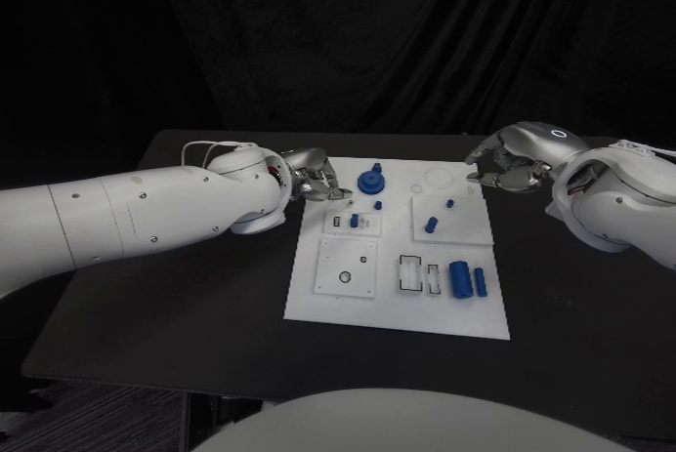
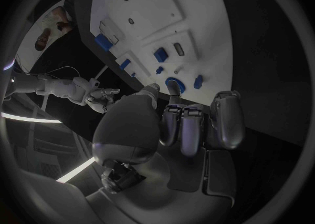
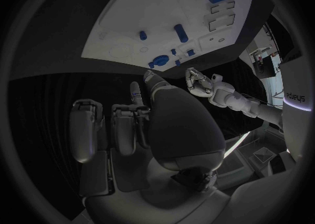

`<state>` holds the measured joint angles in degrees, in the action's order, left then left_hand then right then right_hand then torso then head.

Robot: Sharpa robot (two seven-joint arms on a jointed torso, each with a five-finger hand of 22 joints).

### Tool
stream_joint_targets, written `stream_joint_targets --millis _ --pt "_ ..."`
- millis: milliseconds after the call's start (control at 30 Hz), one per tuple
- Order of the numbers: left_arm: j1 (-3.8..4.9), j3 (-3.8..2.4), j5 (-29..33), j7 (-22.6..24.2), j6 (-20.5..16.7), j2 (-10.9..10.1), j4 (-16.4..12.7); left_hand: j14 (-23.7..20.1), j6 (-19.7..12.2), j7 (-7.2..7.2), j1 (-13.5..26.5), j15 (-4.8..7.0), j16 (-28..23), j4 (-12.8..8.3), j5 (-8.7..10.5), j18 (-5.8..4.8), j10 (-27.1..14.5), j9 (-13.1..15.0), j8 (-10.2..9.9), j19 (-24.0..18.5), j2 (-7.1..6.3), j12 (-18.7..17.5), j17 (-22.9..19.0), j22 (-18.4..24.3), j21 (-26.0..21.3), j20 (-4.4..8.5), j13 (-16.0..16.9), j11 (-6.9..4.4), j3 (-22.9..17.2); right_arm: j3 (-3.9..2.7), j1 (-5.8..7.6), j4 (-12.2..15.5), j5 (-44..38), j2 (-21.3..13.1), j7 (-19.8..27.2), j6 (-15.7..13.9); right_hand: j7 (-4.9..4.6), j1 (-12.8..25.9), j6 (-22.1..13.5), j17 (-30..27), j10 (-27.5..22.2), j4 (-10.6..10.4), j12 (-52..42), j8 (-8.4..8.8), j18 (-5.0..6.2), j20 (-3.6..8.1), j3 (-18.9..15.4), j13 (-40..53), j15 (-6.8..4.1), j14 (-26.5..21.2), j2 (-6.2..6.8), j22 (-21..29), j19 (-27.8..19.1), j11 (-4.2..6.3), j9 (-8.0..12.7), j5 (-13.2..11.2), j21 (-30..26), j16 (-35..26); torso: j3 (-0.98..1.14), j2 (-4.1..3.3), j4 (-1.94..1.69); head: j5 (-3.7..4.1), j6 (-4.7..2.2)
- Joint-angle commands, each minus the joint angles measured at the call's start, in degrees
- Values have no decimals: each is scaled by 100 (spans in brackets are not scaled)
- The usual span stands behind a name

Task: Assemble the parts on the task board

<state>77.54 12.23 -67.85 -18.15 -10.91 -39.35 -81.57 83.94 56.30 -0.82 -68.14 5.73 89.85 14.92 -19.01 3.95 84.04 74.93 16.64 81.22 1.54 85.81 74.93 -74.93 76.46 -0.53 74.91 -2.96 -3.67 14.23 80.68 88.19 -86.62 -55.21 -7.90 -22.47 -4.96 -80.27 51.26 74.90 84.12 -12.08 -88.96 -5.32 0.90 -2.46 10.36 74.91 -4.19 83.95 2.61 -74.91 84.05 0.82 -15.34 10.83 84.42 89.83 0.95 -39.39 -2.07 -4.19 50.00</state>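
I see the left robot hand [image 1: 316,182] at the far left corner of the white rectangular task board [image 1: 317,310], fingers curled in, empty, just beside the round blue gear-like part [image 1: 370,182] standing on the board. The right robot hand [image 1: 506,169] hangs over the black desk [image 1: 564,306] off the board's far right corner, fingers curled, holding nothing. Two blue cylindrical parts [image 1: 468,279] lie near the board's right edge.

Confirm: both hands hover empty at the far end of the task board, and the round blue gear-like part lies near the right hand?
Not quite. In the head view the round blue part stands beside the left hand, not the right hand. Both hands look empty at the task board's far end.
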Motion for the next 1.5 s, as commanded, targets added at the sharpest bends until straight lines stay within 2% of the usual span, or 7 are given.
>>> stream_joint_targets --millis 33,100,233,333,667,967,1500 --pt "90 -7 -8 194 182 -9 127 606 0 15 -125 34 15 -15 14 -5 389 39 -24 56 -17 36 1507 -379 47 5 1152 -34 -56 -4 -11 27 -5 -18 -45 -124 2 -2 51 1510 452 29 18 29 63 -14 13 1341 33 605 -45 -1306 264 -35 9 20 -18 17 -2 1 -7 24 0" --pt "146 -7 -8 284 235 19 294 606 -5 16 -200 36 15 -23 89 -12 399 38 -33 72 -34 54 1507 -407 72 9 1168 -36 -95 -4 -11 34 -5 -25 -45 -130 2 -2 51 1510 452 29 18 29 63 -14 13 1341 33 605 -45 -1306 264 -35 9 20 -18 17 1 1 -7 21 0" --pt "197 -7 -8 413 238 104 577 606 -4 12 -395 37 15 43 777 -32 430 23 -71 115 -66 112 1507 -492 139 13 1221 -36 -352 -4 -11 27 -5 -14 -45 -116 6 4 56 1510 460 27 12 30 61 -14 17 1350 33 605 -54 -1309 269 -34 10 21 -10 17 9 -8 0 12 0" --pt "210 -7 -8 438 246 164 703 606 26 5 -351 34 15 124 943 -45 451 39 -55 145 -96 148 1507 -539 184 10 1255 -30 -402 -4 -12 24 -5 -11 -37 -100 7 9 59 1510 456 25 15 31 62 -14 20 1346 32 605 -64 -1307 266 -33 10 21 -15 17 11 -16 -1 0 0" --pt "216 -6 -8 326 439 373 1093 606 58 -2 -126 27 15 172 773 -47 460 148 50 156 -151 165 1507 -566 193 4 1270 -22 -322 -4 -14 8 -5 1 -28 -58 8 12 62 1510 453 24 19 32 62 -14 23 1341 32 605 -72 -1307 266 -32 10 22 -15 17 -1 -31 2 -16 0" --pt "204 -5 -8 170 868 575 1384 606 146 15 412 31 15 181 1104 -43 456 155 248 149 -59 158 1507 -582 169 4 1264 -32 -109 -4 -14 10 -5 4 -38 -46 10 14 66 1510 452 24 20 33 61 -14 27 1340 31 605 -79 -1308 268 -31 11 22 -12 17 5 -90 7 -19 0" --pt "175 -5 -8 67 1152 775 1594 606 168 29 633 37 15 182 1107 -35 444 149 304 134 -14 136 1507 -575 136 9 1245 -40 17 -4 -16 -8 -5 44 -23 -44 12 16 71 1510 448 29 24 35 62 -13 31 1333 29 605 -86 -1307 266 -29 11 22 -15 17 9 -86 16 -28 0"
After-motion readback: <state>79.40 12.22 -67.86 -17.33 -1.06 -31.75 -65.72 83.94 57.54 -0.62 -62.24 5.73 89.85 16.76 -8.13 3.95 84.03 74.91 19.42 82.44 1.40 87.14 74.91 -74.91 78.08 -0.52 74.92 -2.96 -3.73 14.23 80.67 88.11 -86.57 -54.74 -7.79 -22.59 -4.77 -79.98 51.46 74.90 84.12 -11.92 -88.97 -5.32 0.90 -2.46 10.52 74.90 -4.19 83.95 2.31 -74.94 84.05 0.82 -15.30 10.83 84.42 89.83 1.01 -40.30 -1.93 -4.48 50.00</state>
